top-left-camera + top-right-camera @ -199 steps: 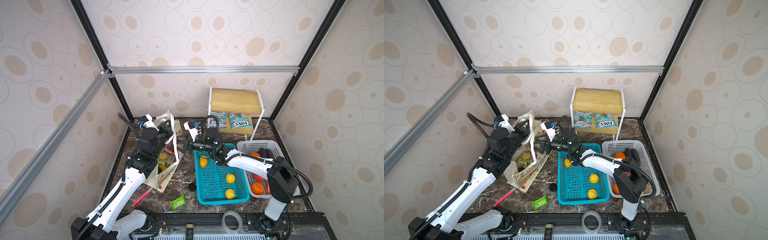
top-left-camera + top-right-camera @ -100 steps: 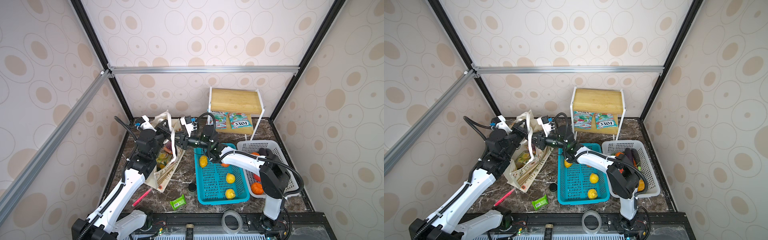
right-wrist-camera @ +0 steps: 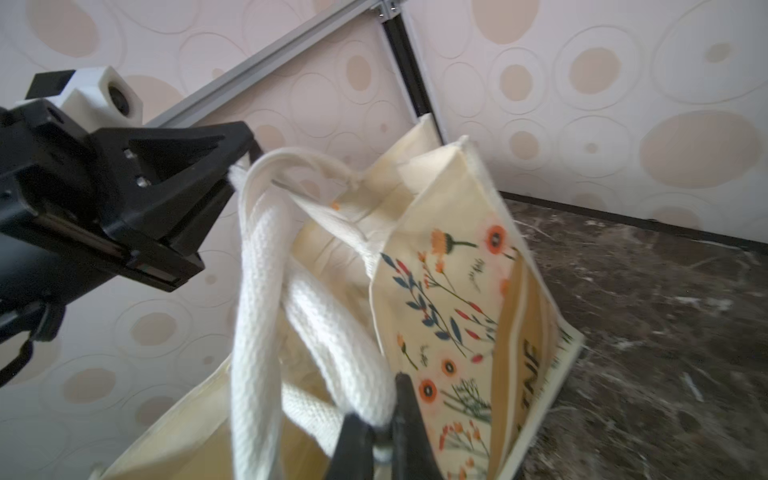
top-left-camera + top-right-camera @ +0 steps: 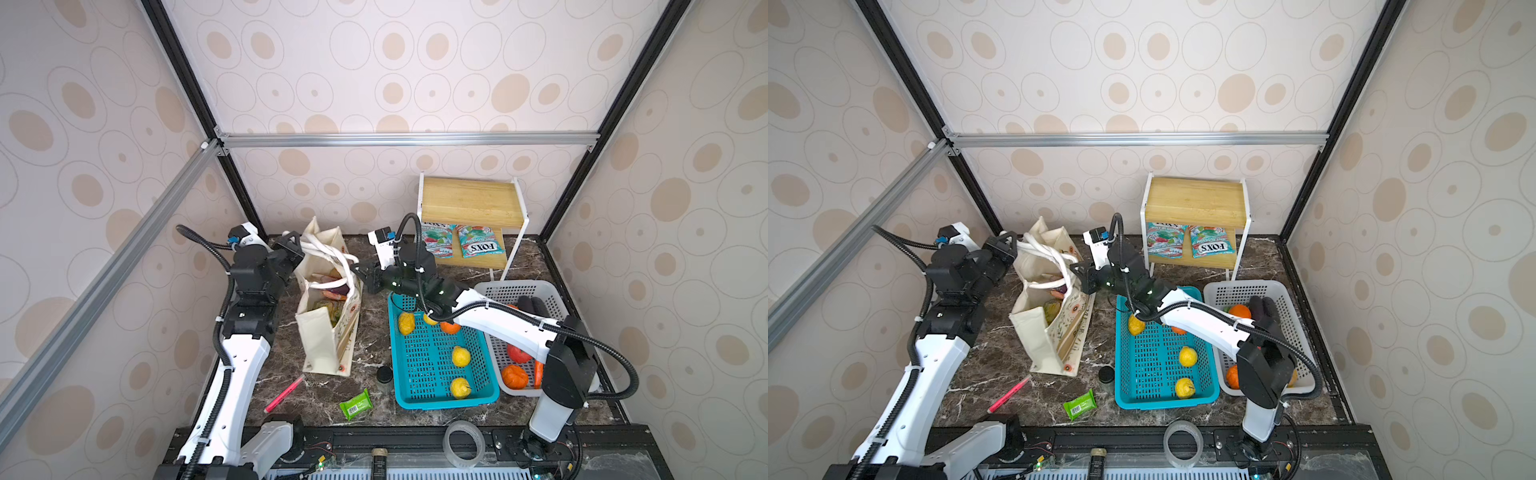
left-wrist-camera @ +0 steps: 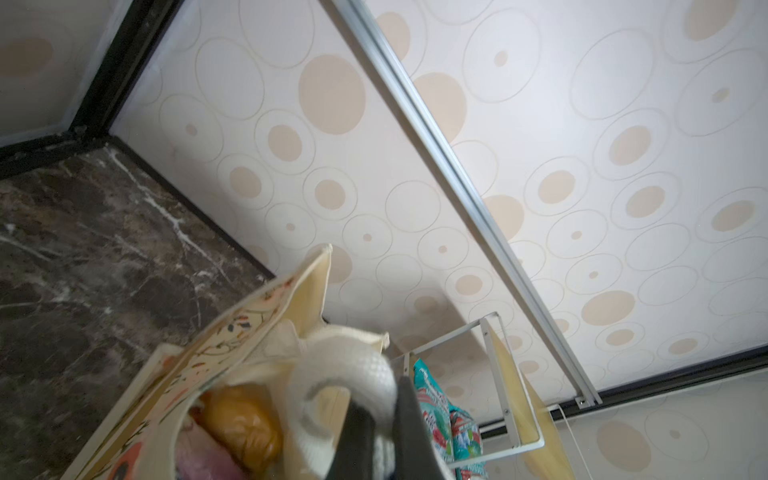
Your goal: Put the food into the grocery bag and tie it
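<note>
**Right claw closes on the second handle, and tying can begin**

The main change is on the right. A second ago the right claw stood spread by the bag's right edge, at the handle. Now it is pressed together at nearly the same place, pinching a white handle just above the bag's mouth. The left claw has not let go: it is shut on the other handle, holding that loop up and off to the left.

The grocery bag stands on the worktop toward its far left corner, leaning a little, with its mouth open. The food shows inside as yellow, orange and pinkish pieces.

With a loop in each claw, I take the packing to be over and the knot to be the step in hand. The two handles next need crossing over each other. Any hard pull could tip the loaded bag or lift it off the worktop.

One green packet lies near the front edge, well apart from the bag. If it counts as food, it is being left out.
</note>
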Robot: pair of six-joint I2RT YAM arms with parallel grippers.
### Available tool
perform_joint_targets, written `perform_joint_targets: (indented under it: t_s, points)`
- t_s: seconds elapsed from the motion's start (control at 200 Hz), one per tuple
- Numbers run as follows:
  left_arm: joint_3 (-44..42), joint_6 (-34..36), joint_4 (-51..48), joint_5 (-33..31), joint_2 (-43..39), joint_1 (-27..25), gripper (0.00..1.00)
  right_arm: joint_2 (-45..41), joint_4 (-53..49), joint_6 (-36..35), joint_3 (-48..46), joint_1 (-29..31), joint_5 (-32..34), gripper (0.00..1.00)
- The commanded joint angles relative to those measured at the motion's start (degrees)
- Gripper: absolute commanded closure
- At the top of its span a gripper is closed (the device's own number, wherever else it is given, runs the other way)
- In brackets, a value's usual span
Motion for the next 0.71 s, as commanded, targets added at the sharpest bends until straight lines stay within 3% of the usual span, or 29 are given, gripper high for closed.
perform_joint_targets:
  t_s: [0.0, 0.125, 0.325, 0.535, 0.7]
  points:
    - [6.38, 1.13, 1.89, 0.28, 2.30, 5.53, 1.00, -0.98, -12.63, -2.64, 4.07, -1.46, 19.33, 1.00]
    - [10.73, 2.97, 1.02, -1.71, 5.90, 8.89, 1.00, 0.91, -17.78, -3.52, 7.91, -1.83, 29.46, 1.00]
    - [13.16, -1.92, 4.31, 2.62, 12.10, 15.17, 1.00, 1.32, -20.85, -2.78, 8.25, -4.05, 38.18, 1.00]
    - [11.72, -4.17, 7.83, 2.52, 15.41, 16.70, 1.00, 0.33, -19.77, -0.15, 5.71, -6.22, 38.92, 1.00]
    - [14.80, -5.50, 8.62, 0.71, 18.59, 17.82, 1.00, 1.17, -18.82, -6.46, 10.71, -6.84, 39.08, 1.00]
